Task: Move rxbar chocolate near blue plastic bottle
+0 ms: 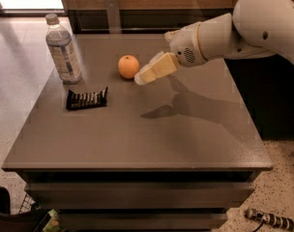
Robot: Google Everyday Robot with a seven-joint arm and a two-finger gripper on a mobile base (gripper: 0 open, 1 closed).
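The rxbar chocolate point(87, 98), a flat black bar with thin white marks, lies on the grey table point(137, 129) just in front of the blue plastic bottle point(63, 50), which stands upright at the table's far left. My gripper point(146, 74) is raised above the table's middle, to the right of the bar and apart from it, and holds nothing.
A round orange fruit point(128, 66) sits on the table just left of the gripper's tip. My white arm point(243, 30) comes in from the upper right. A dark wall runs behind the table; a cable end lies on the floor at lower right.
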